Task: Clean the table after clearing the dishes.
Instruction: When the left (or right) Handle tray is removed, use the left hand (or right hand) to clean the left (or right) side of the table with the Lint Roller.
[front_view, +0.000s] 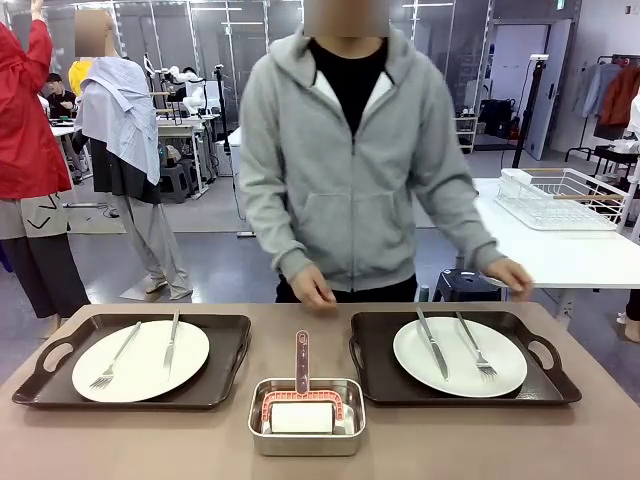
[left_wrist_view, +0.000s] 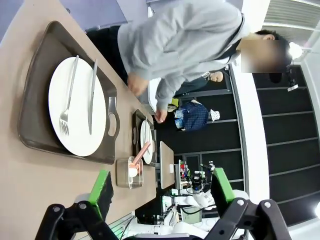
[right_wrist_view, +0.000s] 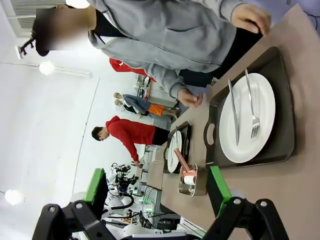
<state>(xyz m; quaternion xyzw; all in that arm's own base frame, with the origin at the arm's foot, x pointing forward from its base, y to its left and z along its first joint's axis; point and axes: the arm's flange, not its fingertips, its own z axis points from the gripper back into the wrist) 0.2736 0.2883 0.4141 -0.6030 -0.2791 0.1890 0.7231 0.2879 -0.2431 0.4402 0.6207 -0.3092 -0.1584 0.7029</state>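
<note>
1. Table (front_view: 430, 450) in front of you holds two dark trays side by side, the left tray (front_view: 225, 350) and the right tray (front_view: 375, 350).
2. On the left tray sits the left plate (front_view: 145, 378), carrying the left fork (front_view: 115, 357) and left knife (front_view: 171, 343).
3. On the right tray sits the right plate (front_view: 465, 382), carrying the right knife (front_view: 433, 345) and right fork (front_view: 475, 348).
4. Between the trays, near you, a steel pan (front_view: 306, 445) holds a pink-handled brush (front_view: 302, 360).
5. The person (front_view: 345, 180) stands at the far side, with one hand (front_view: 312, 290) low by the table's far edge and the other hand (front_view: 512, 277) beyond the right tray.
6. Your left gripper (left_wrist_view: 162, 184) hangs above the table, jaws spread, nothing between them.
7. Your right gripper (right_wrist_view: 156, 184) likewise has its jaws spread and empty.
</note>
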